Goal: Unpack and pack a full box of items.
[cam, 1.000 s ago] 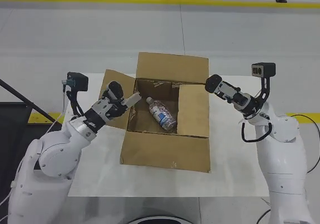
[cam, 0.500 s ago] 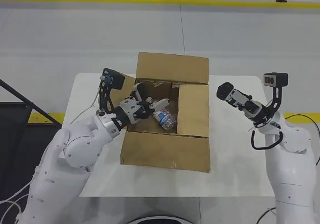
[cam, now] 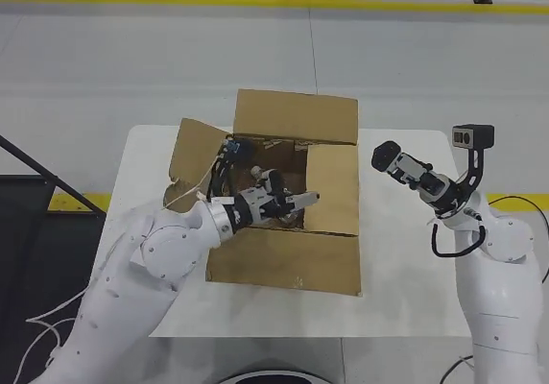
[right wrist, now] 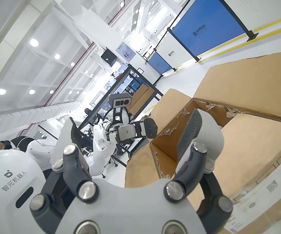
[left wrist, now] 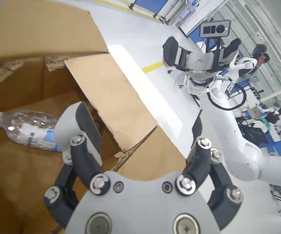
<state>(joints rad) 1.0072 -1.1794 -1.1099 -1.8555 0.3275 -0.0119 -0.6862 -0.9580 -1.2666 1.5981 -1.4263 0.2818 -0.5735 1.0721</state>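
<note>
An open cardboard box (cam: 284, 259) stands on the white table (cam: 404, 288) with its flaps spread. A clear plastic bottle (left wrist: 21, 129) with a white cap lies on the box floor. My left gripper (cam: 298, 200) hangs over the open box, above the bottle, open, with nothing between its fingers (left wrist: 82, 122); in the top view it covers most of the bottle. My right gripper (cam: 387, 154) is raised in the air to the right of the box, off its right flap (cam: 332, 187), and is open and empty (right wrist: 133, 132).
The box's left flap (cam: 190, 154) sticks out beside my left arm, and the far flap (cam: 296, 115) stands up. A black panel (cam: 6, 250) stands on the floor left of the table. Bare table lies right of and in front of the box.
My left arm swung from over the left flap to over the open box, ending above the bottle. My right arm drew back from the box's right flap, then stayed still.
</note>
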